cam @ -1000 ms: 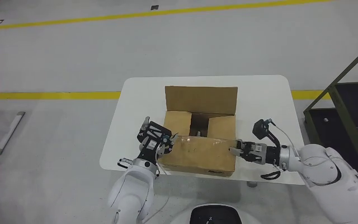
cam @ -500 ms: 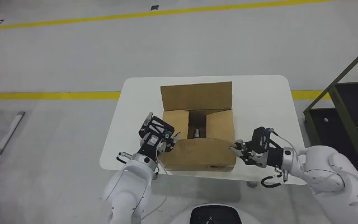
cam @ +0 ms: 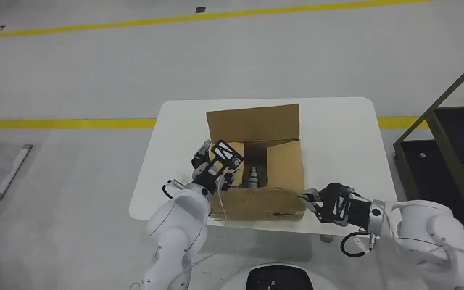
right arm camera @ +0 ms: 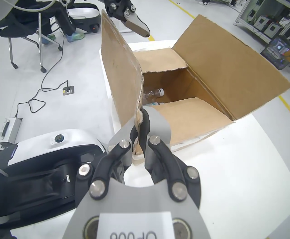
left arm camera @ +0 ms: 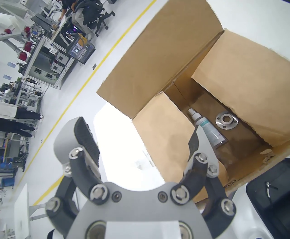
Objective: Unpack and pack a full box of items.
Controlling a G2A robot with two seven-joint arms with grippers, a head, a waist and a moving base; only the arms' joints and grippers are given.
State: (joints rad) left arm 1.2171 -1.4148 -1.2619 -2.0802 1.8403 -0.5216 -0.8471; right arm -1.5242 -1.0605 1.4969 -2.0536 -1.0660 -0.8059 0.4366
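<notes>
Box (cam: 254, 127) stands open on the table (cam: 341, 130), with a bottle (left arm camera: 209, 130) and a metal ring (left arm camera: 226, 120) on its floor. The right pincer (right arm camera: 139, 123) is clamped on the corner of the raised near flap. The left pincer (left arm camera: 138, 130) hovers spread wide and empty over a side flap, the bottle just beyond its fingertips.

Lab or workshop floor, not a home.
Yellow floor line (cam: 72, 123), equipment racks (left arm camera: 43, 61), office chair (left arm camera: 93, 11), loose cable (right arm camera: 40, 95).
</notes>
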